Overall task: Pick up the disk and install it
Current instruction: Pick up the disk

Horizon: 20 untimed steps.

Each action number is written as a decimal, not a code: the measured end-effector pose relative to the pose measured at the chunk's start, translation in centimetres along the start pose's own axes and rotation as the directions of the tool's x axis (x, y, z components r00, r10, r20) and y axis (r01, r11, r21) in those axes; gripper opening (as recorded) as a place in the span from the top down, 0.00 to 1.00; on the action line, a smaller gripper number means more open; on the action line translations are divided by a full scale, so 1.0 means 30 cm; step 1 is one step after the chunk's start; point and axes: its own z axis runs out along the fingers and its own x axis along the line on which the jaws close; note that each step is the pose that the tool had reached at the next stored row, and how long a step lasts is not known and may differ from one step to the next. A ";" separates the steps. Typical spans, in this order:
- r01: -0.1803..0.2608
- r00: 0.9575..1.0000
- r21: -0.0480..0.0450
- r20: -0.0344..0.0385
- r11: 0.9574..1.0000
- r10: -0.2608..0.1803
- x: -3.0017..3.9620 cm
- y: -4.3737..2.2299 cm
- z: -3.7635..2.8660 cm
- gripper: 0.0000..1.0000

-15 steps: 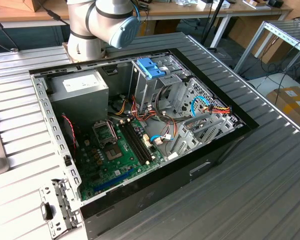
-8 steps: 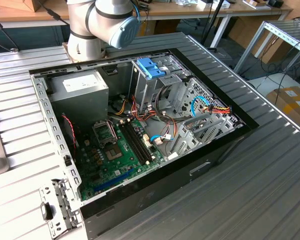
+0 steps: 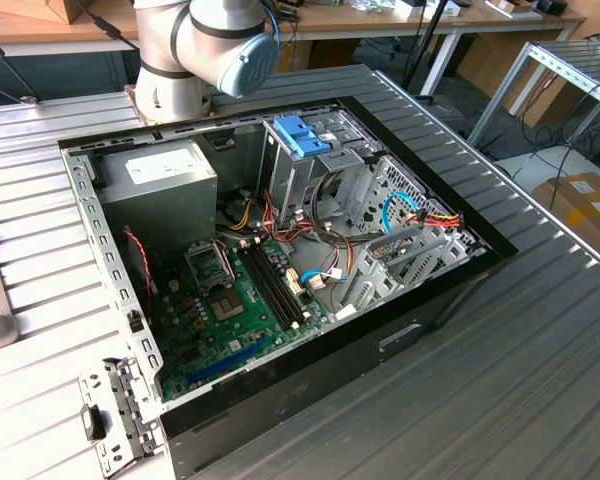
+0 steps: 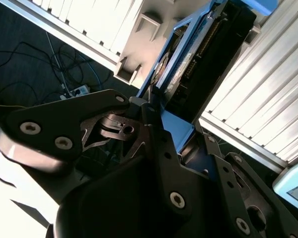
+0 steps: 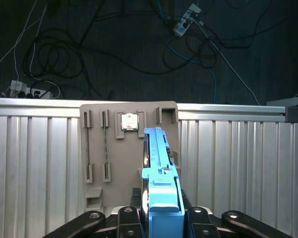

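The disk (image 5: 161,168) hung in the gripper above a beige holder (image 5: 97,148) on the slatted table (image 5: 35,163), apart from the computer. It seemed to be a stiff thing, rather heavy for its size: metal in the middle, with bright blue plastic rails along the long sides. The metal faces would probably be smooth and slippery, and the electronics inside would not like a knock. The safest hold was therefore judged to be across the two rails, near the middle of the length, so that the disk would not tip.

The gripper (image 5: 163,212) was closed narrow across the disk's thickness instead. In the second wrist view one of its black fingers (image 4: 156,134) lay along a blue rail. The disk was already lifted out of the holder.

The wrist pointed down over the holder, close to the table's edge. In the exterior view, going from its left to its right, the arm (image 3: 195,45) had its base behind the open computer case (image 3: 310,400). Then came the grey power-supply box (image 3: 160,185) and a blue clip (image 3: 302,135) on the drive cage (image 3: 290,175).
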 end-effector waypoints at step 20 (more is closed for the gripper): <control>0.000 1.000 0.000 -0.001 1.000 0.000 0.001 0.019 0.018 0.63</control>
